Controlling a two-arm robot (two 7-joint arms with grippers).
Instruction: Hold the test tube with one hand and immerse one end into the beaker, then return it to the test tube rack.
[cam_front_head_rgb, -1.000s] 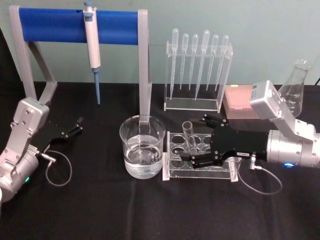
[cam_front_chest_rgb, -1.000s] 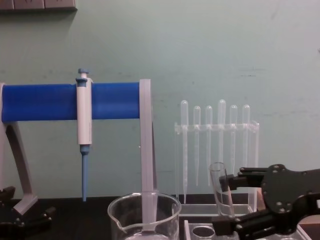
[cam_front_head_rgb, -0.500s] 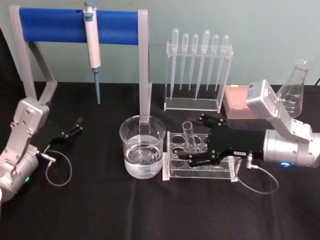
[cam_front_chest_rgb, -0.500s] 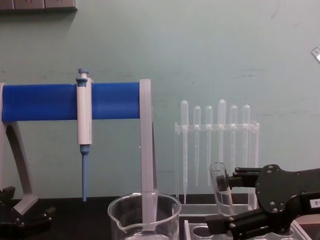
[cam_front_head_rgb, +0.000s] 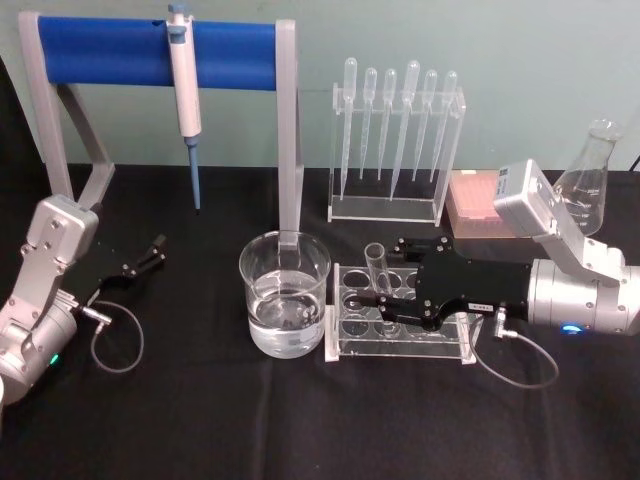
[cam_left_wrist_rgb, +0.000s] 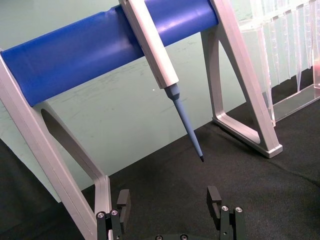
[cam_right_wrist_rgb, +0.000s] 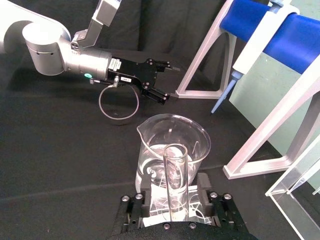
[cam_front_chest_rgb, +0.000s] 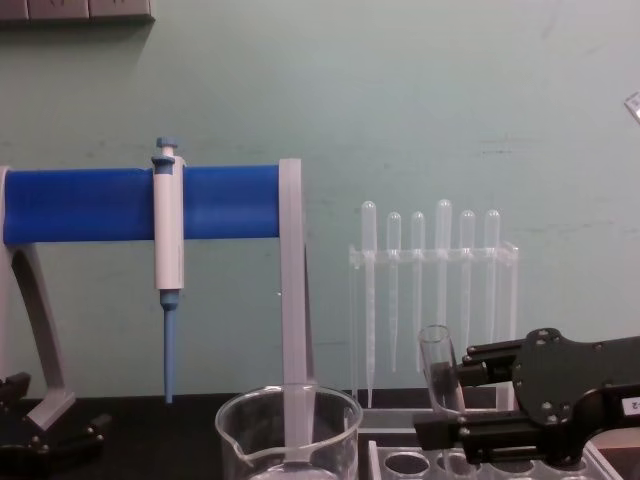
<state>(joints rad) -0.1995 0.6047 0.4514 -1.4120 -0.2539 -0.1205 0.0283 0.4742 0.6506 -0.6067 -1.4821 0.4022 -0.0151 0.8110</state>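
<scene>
The test tube (cam_front_head_rgb: 378, 272) stands upright in a clear rack (cam_front_head_rgb: 400, 343), just right of the beaker (cam_front_head_rgb: 285, 300), which holds water. My right gripper (cam_front_head_rgb: 386, 272) reaches in from the right with one finger on each side of the tube. In the right wrist view the tube (cam_right_wrist_rgb: 175, 180) stands between the fingers with a gap on both sides, so the gripper (cam_right_wrist_rgb: 173, 196) is open; the beaker (cam_right_wrist_rgb: 172, 145) is right behind. The chest view shows the tube (cam_front_chest_rgb: 440, 365) and right gripper (cam_front_chest_rgb: 443, 403) low at right. My left gripper (cam_front_head_rgb: 157, 252) rests open on the table at far left.
A blue-barred stand (cam_front_head_rgb: 150, 50) with a hanging pipettor (cam_front_head_rgb: 185, 85) fills the back left; one post stands right behind the beaker. A rack of plastic pipettes (cam_front_head_rgb: 395, 140), a pink box (cam_front_head_rgb: 478, 215) and a conical flask (cam_front_head_rgb: 590, 185) stand at the back right.
The right gripper's fingers have drawn closer together around the test tube. The tube, beaker and left arm have not moved.
</scene>
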